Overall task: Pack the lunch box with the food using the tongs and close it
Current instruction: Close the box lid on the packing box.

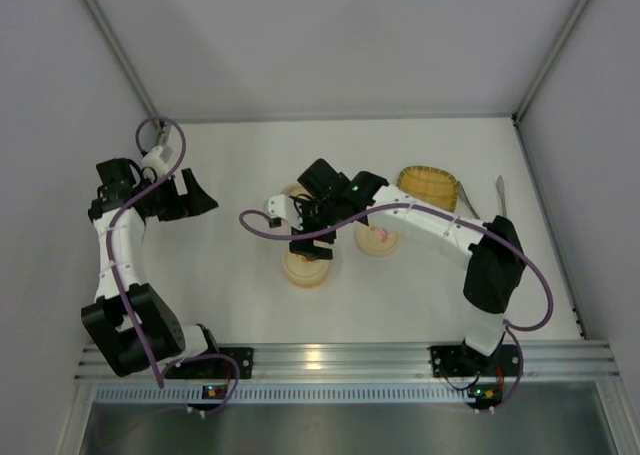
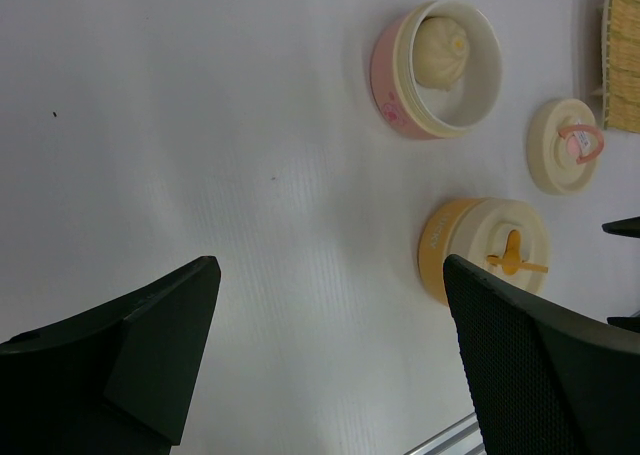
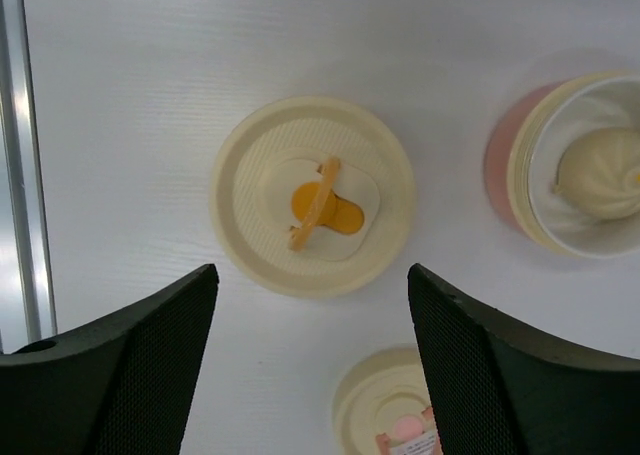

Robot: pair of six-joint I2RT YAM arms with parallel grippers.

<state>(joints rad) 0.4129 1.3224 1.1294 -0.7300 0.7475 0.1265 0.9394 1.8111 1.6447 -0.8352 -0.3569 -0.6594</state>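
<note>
Currently, the right gripper (image 3: 312, 275) hovers released, fingers spread, directly above the orange-marked lid (image 3: 313, 195) seated on its container. The cream ball (image 3: 600, 175) sits in the open pink container (image 3: 500, 165), just beside that gripper. The tongs (image 1: 500, 195) lie on the worktop (image 1: 230, 155) well apart from it, past the yellow tray (image 1: 430, 187). The left gripper (image 2: 330, 265) is released and empty, well apart from all items.

Cream bun (image 2: 440, 53) in pink bowl (image 2: 385, 75); tongs (image 1: 500, 195) apparently rightmost
</note>
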